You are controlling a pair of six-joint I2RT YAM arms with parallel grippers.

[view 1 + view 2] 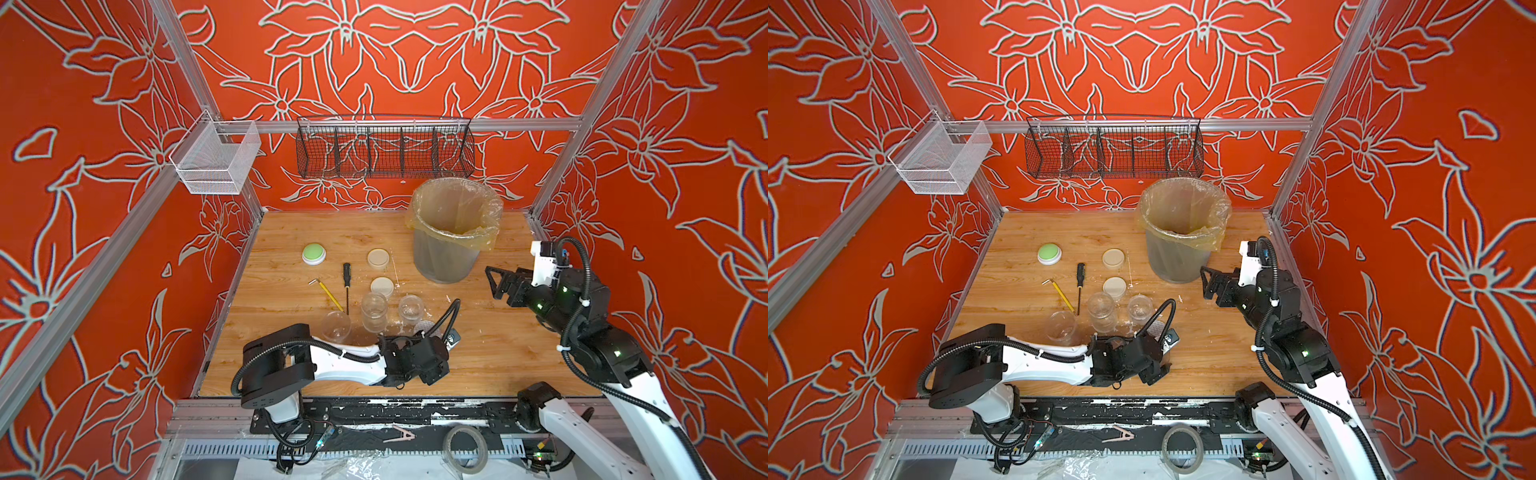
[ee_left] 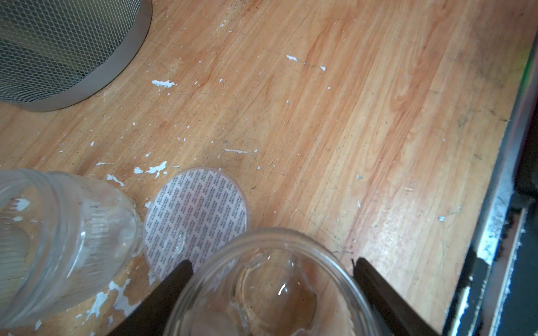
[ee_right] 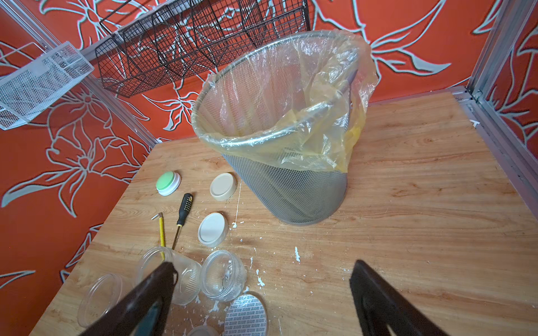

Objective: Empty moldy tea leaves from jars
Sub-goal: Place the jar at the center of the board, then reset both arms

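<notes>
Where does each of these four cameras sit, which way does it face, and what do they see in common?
Both top views: side by side, high behind the robot, looking down at the table; left arm and right arm show.
Left wrist: on the left arm, looking past the left hand, closed on a clear jar.
Right wrist: on the right arm, facing the bin past the open right hand.
Shared: both wrist views show the dotted lid; all four show the bin.

Nothing legible: the white lid (image 2: 198,215) carries rows of grey print too small to read.
</notes>
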